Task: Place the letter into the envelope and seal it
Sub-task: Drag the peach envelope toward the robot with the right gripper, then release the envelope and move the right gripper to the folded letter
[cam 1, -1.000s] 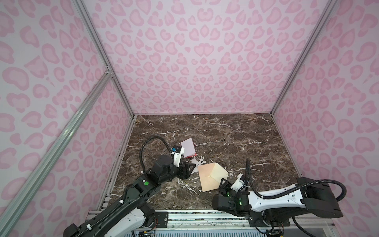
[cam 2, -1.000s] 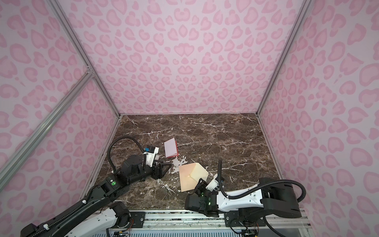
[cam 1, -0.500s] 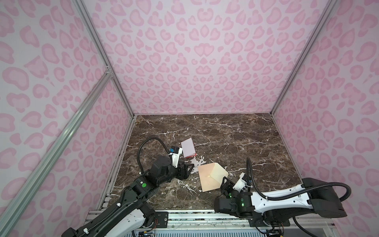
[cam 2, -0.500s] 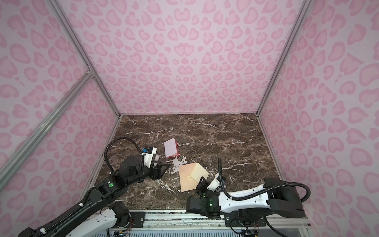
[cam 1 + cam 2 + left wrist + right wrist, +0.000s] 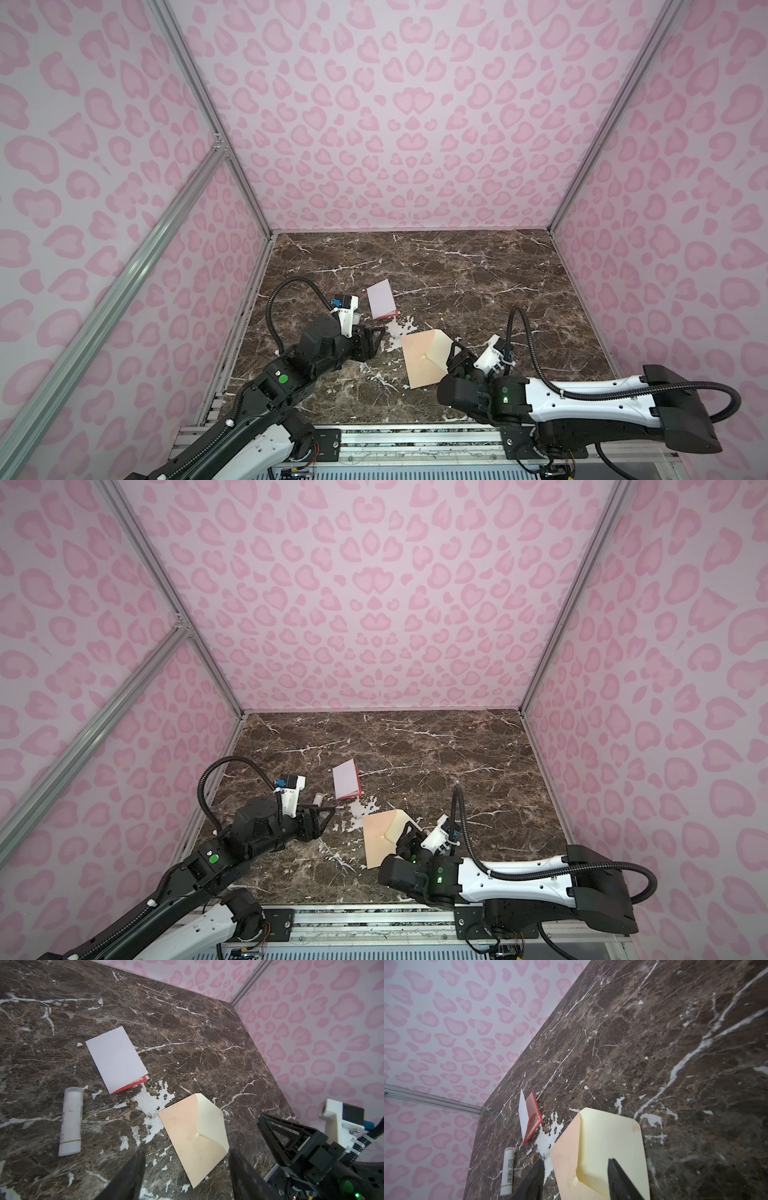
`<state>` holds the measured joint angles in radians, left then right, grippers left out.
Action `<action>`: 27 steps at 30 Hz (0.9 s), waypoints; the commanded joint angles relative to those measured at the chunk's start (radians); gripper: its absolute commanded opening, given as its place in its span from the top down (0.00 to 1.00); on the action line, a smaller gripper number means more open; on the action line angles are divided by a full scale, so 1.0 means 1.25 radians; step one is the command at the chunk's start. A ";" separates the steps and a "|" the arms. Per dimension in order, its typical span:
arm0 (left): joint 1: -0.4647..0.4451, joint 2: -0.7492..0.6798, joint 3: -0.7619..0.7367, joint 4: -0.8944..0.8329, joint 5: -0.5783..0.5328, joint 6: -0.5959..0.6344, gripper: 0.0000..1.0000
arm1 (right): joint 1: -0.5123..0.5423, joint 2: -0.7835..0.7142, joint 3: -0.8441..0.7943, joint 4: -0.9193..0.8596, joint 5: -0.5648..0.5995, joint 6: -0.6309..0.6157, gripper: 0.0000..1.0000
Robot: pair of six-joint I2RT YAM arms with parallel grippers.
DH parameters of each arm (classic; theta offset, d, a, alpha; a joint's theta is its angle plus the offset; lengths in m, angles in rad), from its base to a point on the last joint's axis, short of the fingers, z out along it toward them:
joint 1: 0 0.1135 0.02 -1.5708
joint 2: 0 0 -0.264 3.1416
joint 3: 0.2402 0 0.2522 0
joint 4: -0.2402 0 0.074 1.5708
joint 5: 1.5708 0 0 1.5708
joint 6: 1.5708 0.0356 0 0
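Down on the dark marble worktop (image 5: 457,270), a bit left of the middle, see the letter (image 5: 380,300). Lies there with the plain white side up and a red edge peeking out from under at the near end. Rests outside the envelope (image 5: 419,361), near but not touching, with a white patch of worktop in between. Closer to the front, find that envelope flat on the worktop, peach side up, with the flap (image 5: 610,1136) folded back toward the right and showing a pale cream inside. To the left of the letter, spot a white glue stick (image 5: 70,1124), lying on its side, apart from both papers. As for the left hand (image 5: 376,343): hangs well above the worktop, left of the envelope and close to the glue stick, points toward the envelope, keeps both fingers spread wide, grips nothing. As for the right hand (image 5: 459,355): sits low at the right side of the envelope, right by the folded-back flap, with fingers (image 5: 618,1178) spread well apart. In the right wrist view, shows one finger over the cream flap and one over the worktop just past the peach edge. Cannot tell if the tips touch the paper. Has no clear hold on anything. All around, pink walls (image 5: 415,124) with heart-like spots.
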<state>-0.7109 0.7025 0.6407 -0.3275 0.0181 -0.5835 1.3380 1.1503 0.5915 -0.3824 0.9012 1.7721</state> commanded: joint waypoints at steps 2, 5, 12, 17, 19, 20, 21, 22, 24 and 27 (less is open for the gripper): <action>0.001 0.010 0.032 -0.036 -0.025 -0.025 0.33 | -0.053 -0.014 -0.001 0.115 -0.113 -0.236 0.49; 0.001 0.026 0.046 -0.037 -0.032 -0.023 0.32 | -0.107 -0.016 0.012 0.149 -0.194 -0.327 0.49; 0.017 0.095 0.078 -0.031 -0.062 0.004 0.24 | -0.269 0.059 0.079 0.216 -0.436 -0.552 0.47; 0.091 0.148 0.063 0.027 0.015 0.027 0.22 | -0.374 0.188 0.203 0.220 -0.596 -0.710 0.46; 0.127 0.170 0.057 0.057 0.050 0.037 0.22 | -0.410 0.237 0.258 0.211 -0.678 -0.763 0.45; 0.146 0.183 0.057 0.073 0.070 0.039 0.22 | -0.429 0.263 0.289 0.200 -0.716 -0.782 0.46; 0.161 0.195 0.059 0.084 0.084 0.041 0.22 | -0.439 0.288 0.312 0.196 -0.742 -0.793 0.45; 0.177 0.208 0.063 0.094 0.097 0.046 0.22 | -0.451 0.315 0.340 0.191 -0.770 -0.806 0.45; 0.200 0.236 0.075 0.101 0.116 0.061 0.22 | -0.469 0.364 0.386 0.178 -0.817 -0.822 0.45; 0.226 0.272 0.094 0.112 0.140 0.077 0.22 | -0.485 0.430 0.447 0.162 -0.857 -0.840 0.45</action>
<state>-0.4500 1.0180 0.7364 -0.2527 0.1307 -0.5228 0.7418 1.6405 1.1110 -0.1524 -0.0525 0.7891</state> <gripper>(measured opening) 0.775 0.547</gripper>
